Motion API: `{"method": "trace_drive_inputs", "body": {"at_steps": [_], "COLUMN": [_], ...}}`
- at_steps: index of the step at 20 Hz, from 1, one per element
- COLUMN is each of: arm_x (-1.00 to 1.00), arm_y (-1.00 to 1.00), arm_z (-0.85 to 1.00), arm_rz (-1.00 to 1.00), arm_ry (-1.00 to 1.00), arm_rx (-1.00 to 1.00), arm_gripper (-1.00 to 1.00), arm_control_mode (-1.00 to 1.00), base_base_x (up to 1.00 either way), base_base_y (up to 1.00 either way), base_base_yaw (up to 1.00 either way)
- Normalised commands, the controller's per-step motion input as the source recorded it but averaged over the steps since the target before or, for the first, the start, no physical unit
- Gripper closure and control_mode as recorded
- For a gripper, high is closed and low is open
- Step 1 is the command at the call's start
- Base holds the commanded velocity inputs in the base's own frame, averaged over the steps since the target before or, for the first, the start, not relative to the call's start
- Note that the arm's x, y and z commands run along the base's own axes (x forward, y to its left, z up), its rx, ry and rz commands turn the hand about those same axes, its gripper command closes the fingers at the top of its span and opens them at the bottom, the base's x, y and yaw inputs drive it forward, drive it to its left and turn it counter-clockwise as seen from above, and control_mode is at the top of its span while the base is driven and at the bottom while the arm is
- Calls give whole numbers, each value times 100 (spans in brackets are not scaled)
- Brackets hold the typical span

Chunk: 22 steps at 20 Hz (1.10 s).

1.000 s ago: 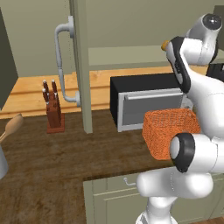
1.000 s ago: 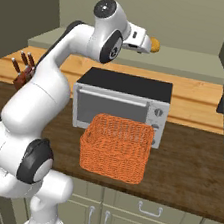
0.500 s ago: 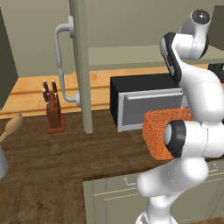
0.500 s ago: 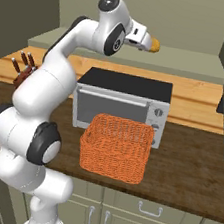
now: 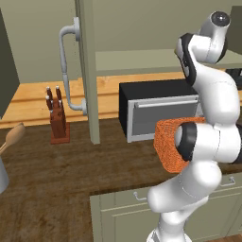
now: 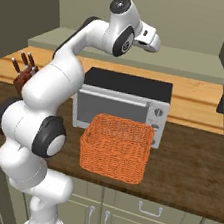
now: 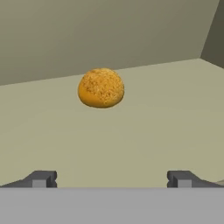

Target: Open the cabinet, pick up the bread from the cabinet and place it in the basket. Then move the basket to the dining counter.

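**One bread roll on the cabinet shelf, end effector wide in front of it**

One basket [image 6: 116,147] sits nearest the robot on the dark wood table [image 6: 191,170], orange, woven, open-topped, upright. From the right base view it stands just in front of the toaster oven [image 6: 122,105], overlapping the lower part of the oven door; whether the two touch cannot be told. In the left base view the basket [image 5: 166,144] is half hidden behind the arm's elbow.

Left of the oven (seen from the left base view) a knife block [image 5: 58,118] stands on the same table, well apart from the basket. A wooden spoon-like end [image 5: 13,136] pokes in at the far left edge.

Above the table: the cabinet [image 5: 86,71] is open, its door swung out edge-on, the long curved light-grey handle [image 5: 67,66] on its left face. The shelf [image 6: 190,69] inside is pale grey-green.

End effector [image 7: 112,179]: held up at shelf height, pointing into the cabinet. Both fingertips [image 7: 41,178] stand far apart at the bottom of the hand view, nothing between them.

Farthest in: the bread [image 7: 101,87], golden and rounded, resting on the shelf ahead of the end effector and slightly left of the midline between the fingertips. Not touched; clear shelf surface lies between it and the tips.
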Motion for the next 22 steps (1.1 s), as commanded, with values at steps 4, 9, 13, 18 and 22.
{"method": "trace_drive_inputs", "body": {"at_steps": [4,9,13,18,22], "arm_x": [19,31,60,38,17], "arm_y": [-27,-4,-5,-10,-8], "arm_z": [-15,-1,0,0,7], "arm_rz": [0,0,0,0,2], "arm_ry": [0,0,6,5,1], "arm_rx": [-1,0,0,0,0], "arm_gripper": [-100,-100,-100,-100,-100], "arm_control_mode": [-100,-100,-100,-100,-100], "base_base_x": [0,0,0,0,0], "base_base_y": [0,0,0,0,0], "base_base_yaw": [0,0,0,0,0]}}
